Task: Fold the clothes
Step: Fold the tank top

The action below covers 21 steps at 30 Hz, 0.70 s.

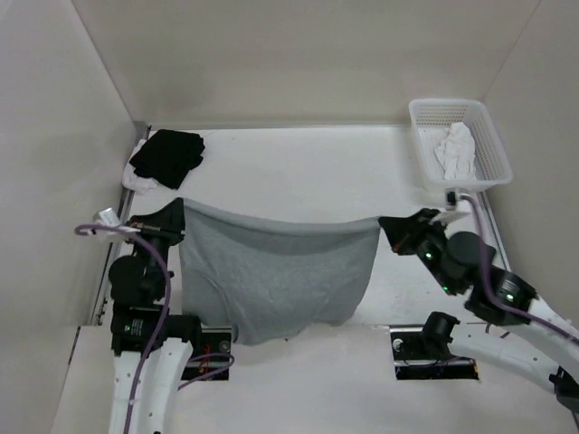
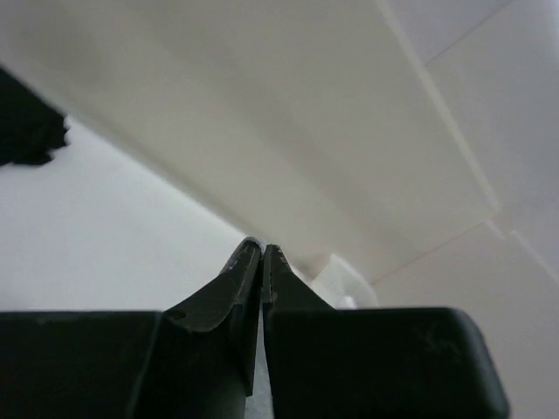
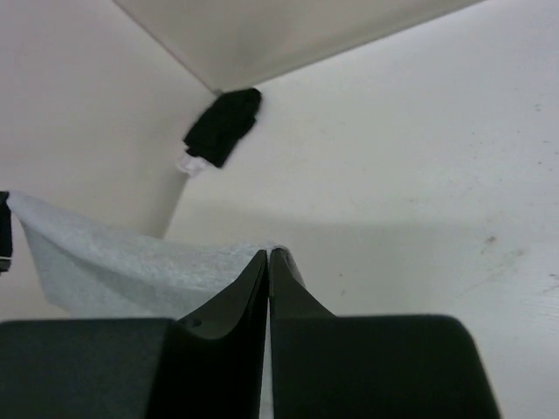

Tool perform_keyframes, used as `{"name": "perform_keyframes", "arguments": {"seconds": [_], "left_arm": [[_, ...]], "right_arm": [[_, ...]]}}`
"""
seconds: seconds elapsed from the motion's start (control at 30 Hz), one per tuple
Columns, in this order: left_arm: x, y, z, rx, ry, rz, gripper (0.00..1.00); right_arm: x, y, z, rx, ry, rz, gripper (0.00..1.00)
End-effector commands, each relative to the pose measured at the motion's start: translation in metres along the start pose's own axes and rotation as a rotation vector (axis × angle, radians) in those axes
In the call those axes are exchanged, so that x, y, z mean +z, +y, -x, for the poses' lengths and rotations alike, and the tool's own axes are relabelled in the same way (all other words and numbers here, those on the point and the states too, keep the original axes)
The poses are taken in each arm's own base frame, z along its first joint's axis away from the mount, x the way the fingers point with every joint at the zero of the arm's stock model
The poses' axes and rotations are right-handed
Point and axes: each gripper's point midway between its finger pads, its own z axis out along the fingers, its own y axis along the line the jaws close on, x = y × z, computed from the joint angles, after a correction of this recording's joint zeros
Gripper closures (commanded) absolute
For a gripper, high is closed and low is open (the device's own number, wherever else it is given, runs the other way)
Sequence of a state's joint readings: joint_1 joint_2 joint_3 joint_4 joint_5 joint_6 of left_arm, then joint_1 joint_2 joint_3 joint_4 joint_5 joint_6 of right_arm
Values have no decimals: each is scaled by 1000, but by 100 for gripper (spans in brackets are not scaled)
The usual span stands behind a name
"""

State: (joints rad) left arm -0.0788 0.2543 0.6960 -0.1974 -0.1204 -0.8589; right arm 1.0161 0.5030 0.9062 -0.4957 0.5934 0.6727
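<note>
The table [image 1: 298,163] is partly hidden by the grey garment [image 1: 276,271], which hangs over its near half as a smooth sheet with a sagging top edge. Whether the hem touches the table is unclear. A basket [image 1: 495,149] at the far right corner holds white cloth [image 1: 455,149], and a black garment [image 1: 167,155] lies at the far left corner. The left gripper [image 1: 180,211] and right gripper [image 1: 385,223] pinch the grey garment's top corners.

White-and-black arms [image 1: 136,316], purple cables [image 1: 166,271], green lights [image 1: 509,296], black left hand [image 2: 262,251], right hand [image 3: 268,255]
</note>
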Motion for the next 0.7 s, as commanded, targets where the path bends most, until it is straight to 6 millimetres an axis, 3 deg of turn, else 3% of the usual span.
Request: {"name": "perform_keyframes", "arguments": {"seconds": [0.0, 0.1, 0.2, 0.3, 0.37, 0.43, 0.53, 0.67], "left_arm": [[21, 75, -57, 60, 140, 209, 98], [45, 121, -96, 53, 206, 306, 98], [75, 158, -121, 48, 217, 384, 98], [112, 177, -147, 19, 237, 410, 98], [140, 187, -161, 10, 247, 425, 98], [166, 194, -167, -9, 246, 430, 98], [197, 198, -164, -34, 231, 424, 98], [209, 185, -160, -39, 235, 384, 98]], "right_arm": [[47, -17, -30, -113, 48, -88, 96], [108, -40, -46, -89, 100, -106, 96], [166, -84, -53, -31, 127, -174, 96], [217, -116, -60, -3, 166, -228, 96], [245, -140, -56, 11, 168, -274, 96], [268, -160, -45, 28, 160, -306, 96], [288, -173, -30, 54, 144, -319, 96], [299, -175, -16, 65, 139, -309, 96]]}}
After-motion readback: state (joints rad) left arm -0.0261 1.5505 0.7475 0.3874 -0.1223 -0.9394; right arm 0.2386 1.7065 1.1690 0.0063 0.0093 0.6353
